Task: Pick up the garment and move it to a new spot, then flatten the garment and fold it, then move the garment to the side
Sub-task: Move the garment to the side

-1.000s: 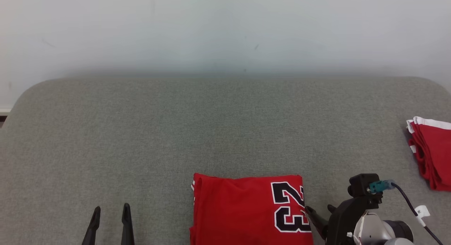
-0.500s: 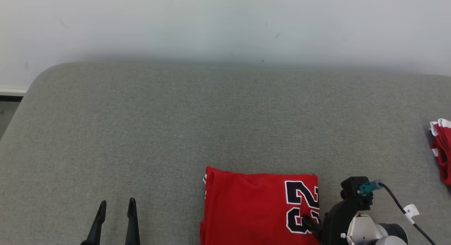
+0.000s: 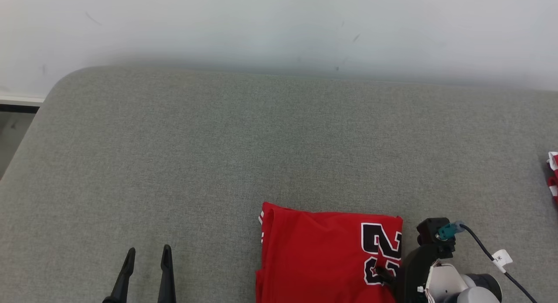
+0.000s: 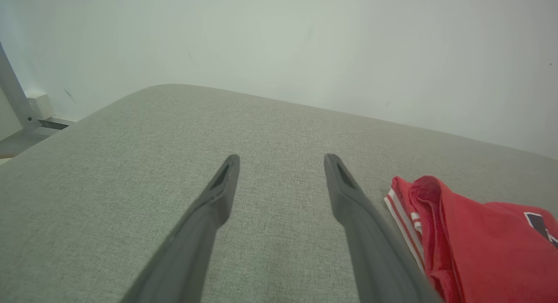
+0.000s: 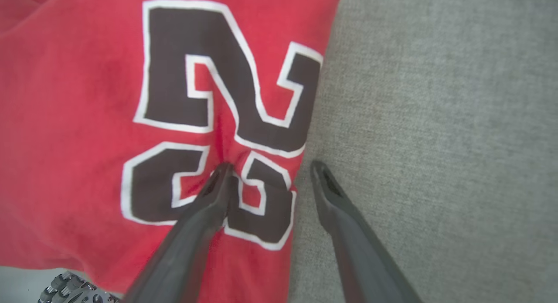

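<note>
Head view, left to right: the left gripper (image 3: 148, 253) hangs spread over the grey cushion (image 3: 218, 154), as before. The folded red garment (image 3: 322, 255) lies at the cushion's near edge. The right gripper (image 5: 270, 167), spread, now straddles the garment's right edge with one finger on the black number; a second ago it only met that edge.

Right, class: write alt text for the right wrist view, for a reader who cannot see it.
The right gripper, jaws open, straddles the edge of a folded red jersey: one tip dents its black 23, the other is over the grey fabric surface.
</note>
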